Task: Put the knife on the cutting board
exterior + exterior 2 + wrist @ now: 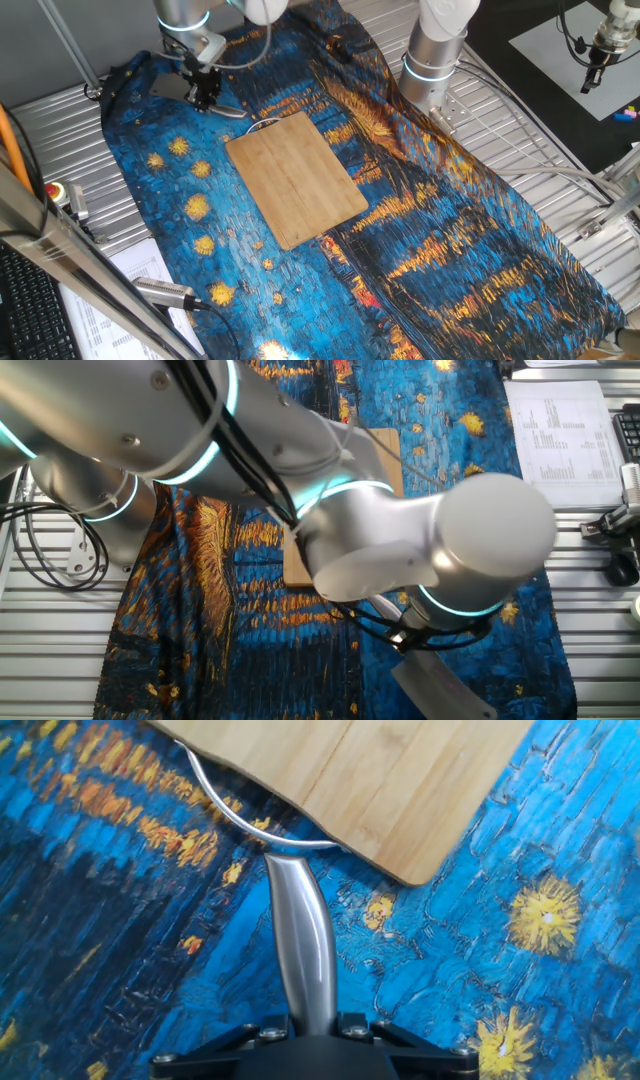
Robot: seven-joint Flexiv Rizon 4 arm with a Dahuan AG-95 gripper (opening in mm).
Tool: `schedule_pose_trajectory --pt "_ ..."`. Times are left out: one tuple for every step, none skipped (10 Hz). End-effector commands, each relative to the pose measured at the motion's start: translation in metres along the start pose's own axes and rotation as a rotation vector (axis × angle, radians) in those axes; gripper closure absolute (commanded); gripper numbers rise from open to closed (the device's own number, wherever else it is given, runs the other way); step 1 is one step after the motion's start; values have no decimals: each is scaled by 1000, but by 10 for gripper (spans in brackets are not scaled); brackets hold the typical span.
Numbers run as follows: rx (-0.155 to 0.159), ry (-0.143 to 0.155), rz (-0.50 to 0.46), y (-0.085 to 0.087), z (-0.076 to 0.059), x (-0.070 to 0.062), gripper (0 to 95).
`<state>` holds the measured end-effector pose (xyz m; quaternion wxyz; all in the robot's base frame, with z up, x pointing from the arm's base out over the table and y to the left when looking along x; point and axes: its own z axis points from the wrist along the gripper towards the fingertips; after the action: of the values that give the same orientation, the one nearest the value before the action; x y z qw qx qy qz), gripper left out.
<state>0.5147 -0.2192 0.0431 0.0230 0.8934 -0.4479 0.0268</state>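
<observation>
gripper pinching the knife by its handle; knife just off the cutting board loop end, handle axis pointing at board; board lies straight ahead of fingers

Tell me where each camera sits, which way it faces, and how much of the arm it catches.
One fixed view: high, across the table from the arm's base, looking down on the cutting board on the blue painted cloth; shows the arm's base, wrist and gripper.
The other fixed view: high, behind the arm; its links hide most of the board; the knife blade shows below.
Hand view: on the wrist, looking along the fingers; the knife handle points at the board's wire loop.
All views share the board and cloth.
</observation>
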Motion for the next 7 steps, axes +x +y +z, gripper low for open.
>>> schedule_pose_trajectory --pt "10 20 13 -1 0 1 950" --pt "20 31 22 -1 0 1 950" --pt "22 16 30 -1 0 1 950" --pt "21 8 42 -1 0 1 950" --pt "20 8 49 -1 0 1 950" --pt "21 5 67 -1 -1 0 950" --pt "21 1 75 -2 -3 -1 950"
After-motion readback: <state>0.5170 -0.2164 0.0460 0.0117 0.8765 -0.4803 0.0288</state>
